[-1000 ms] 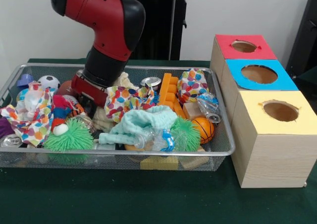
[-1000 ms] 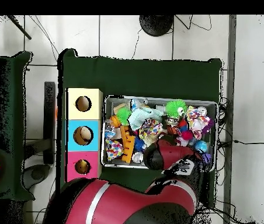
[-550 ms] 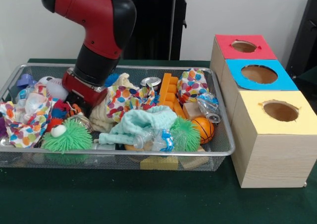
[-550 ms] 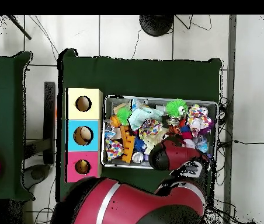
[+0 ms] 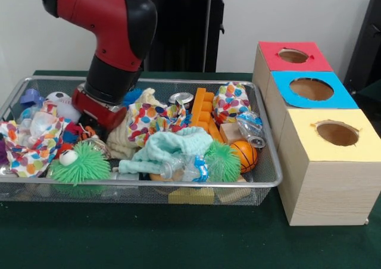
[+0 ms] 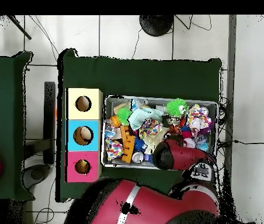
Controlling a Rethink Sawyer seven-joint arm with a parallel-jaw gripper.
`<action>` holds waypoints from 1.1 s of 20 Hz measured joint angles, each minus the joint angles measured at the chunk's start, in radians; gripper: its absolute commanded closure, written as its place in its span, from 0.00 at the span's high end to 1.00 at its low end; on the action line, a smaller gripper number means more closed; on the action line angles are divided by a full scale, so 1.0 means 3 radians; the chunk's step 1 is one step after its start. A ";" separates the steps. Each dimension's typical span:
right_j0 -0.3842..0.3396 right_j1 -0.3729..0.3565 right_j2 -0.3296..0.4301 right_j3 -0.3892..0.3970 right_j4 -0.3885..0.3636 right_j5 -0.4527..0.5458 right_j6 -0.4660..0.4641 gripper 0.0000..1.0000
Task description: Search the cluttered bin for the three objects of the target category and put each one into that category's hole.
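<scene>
Front view: the red and black arm (image 5: pixel 113 37) reaches down into the wire bin (image 5: pixel 262 180) on the green table (image 5: pixel 178 239), its claw buried among polka-dot cloths (image 5: pixel 149 121) and a green spiky ball (image 5: pixel 77 165); whether the claw is spread or closed cannot be told. Three boxes with holes, red (image 5: pixel 293 55), blue (image 5: pixel 311 88) and yellow (image 5: pixel 337 133), stand beside the bin.

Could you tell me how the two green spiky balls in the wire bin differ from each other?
The left spiky ball is a brighter, lighter green, while the right spiky ball is a deeper green. The left one carries a white googly eye and lies fully exposed near the polka-dot cloth; the right one shows no eye and is partly covered by the mint cloth, beside the orange ball. Both are soft-spined and sit against the bin's front wall.
</scene>
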 measured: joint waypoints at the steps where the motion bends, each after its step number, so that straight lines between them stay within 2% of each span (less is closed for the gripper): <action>1: -0.0027 -0.0013 0.0025 0.0009 -0.0003 0.0000 0.0000 1.00; 5: -0.0321 -0.0148 0.0310 0.0111 -0.0062 0.0001 0.0000 1.00; 7: -0.0366 -0.0167 0.0351 0.0132 -0.0076 -0.0004 0.0001 1.00; 10: -0.0291 -0.0141 0.0293 0.0148 -0.0076 -0.0131 0.0000 1.00; 13: -0.0146 -0.0065 0.0194 0.0149 -0.0077 -0.0417 0.0000 1.00; 14: -0.0057 0.0006 0.0140 0.0148 -0.0077 -0.0728 0.0000 1.00; 17: -0.0005 0.0079 0.0111 0.0148 -0.0076 -0.1052 0.0000 1.00; 19: 0.0028 0.0167 0.0076 0.0148 -0.0075 -0.1447 0.0001 1.00; 22: 0.0040 0.0243 0.0047 0.0149 -0.0065 -0.1774 0.0001 1.00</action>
